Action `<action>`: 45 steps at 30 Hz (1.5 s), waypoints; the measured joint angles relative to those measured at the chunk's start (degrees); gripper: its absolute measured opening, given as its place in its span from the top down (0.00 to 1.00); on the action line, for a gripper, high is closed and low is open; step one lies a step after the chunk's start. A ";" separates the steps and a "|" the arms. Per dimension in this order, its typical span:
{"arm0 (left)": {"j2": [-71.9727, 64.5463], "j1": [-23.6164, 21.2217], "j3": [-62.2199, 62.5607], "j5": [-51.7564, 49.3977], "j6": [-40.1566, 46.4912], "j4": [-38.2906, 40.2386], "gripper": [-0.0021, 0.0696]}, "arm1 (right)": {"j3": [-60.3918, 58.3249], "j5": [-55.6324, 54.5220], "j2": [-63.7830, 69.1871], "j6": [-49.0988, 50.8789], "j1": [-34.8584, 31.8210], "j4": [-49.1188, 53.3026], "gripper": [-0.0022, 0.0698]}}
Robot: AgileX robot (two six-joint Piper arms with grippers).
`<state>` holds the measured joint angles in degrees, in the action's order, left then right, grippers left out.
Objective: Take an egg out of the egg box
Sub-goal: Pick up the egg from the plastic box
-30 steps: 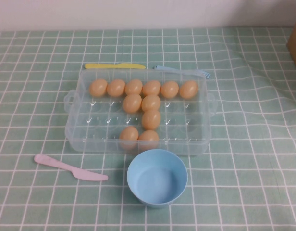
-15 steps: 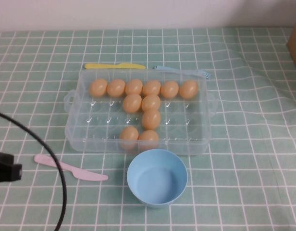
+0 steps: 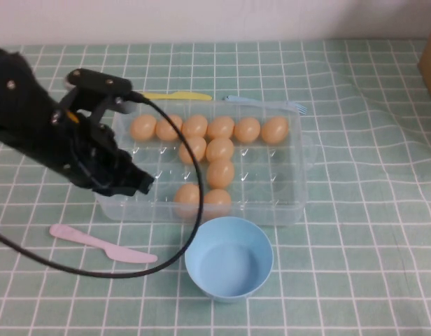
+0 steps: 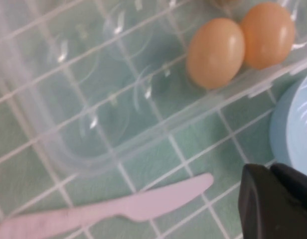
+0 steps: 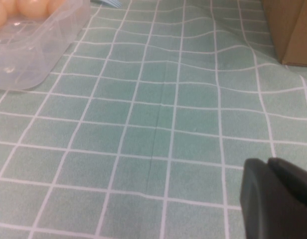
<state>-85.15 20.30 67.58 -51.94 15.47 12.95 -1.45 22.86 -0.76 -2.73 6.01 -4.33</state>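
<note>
We see tan-orange eggs (image 3: 220, 173) in a clear egg box (image 3: 285, 203). Beside it are a light-blue bowl (image 3: 229, 258) and pink knife (image 3: 102, 243) on green white-gridded cloth (image 3: 355, 266).

high: raised, angled down, whole table
left wrist: close over clear plastic egg box (image 4: 93, 144), near edge
right wrist: low, box corner at 10 o'clock
shared: egg box
</note>
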 joint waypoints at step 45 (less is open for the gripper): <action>-33.69 10.05 34.28 -13.79 -5.81 -15.89 0.34 | 0.00 0.00 0.00 0.00 0.00 0.00 0.99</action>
<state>-118.84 30.35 101.86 -65.73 9.66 -2.94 -1.45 22.86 -0.76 -2.73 6.01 -4.33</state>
